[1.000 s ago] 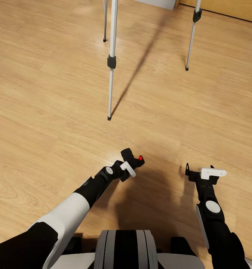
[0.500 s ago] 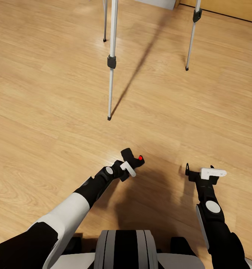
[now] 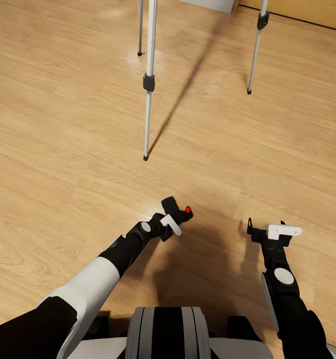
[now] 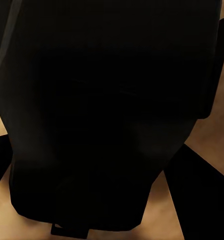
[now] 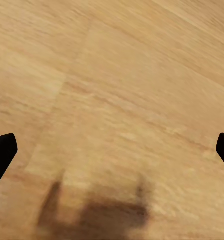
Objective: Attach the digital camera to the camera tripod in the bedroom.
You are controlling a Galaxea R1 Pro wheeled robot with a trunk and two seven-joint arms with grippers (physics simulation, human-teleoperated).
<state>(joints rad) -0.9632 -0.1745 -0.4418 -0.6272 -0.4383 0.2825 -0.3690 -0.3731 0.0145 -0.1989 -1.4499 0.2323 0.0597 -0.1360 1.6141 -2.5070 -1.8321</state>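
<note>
Left arm: reaches forward and inward from the robot's shoulder, low over the light wood floor, on the robot's side of the camera tripod. Left gripper: closed around the digital camera, a small black body with its round red button facing up; one white finger lies across the near side. In the left wrist view the camera's dark body sits right against the lens, with floor at the edges.

Camera tripod: three silver legs with black clamps and feet stand on the floor; nearest foot lies ahead of the held camera, well apart from it. Head is out of frame.

Right arm: extends straight forward beside the trunk, to the right of the tripod's nearest leg. Right gripper: empty, fingers spread wide; the right wrist view shows a black fingertip at either edge over bare floor.
</note>
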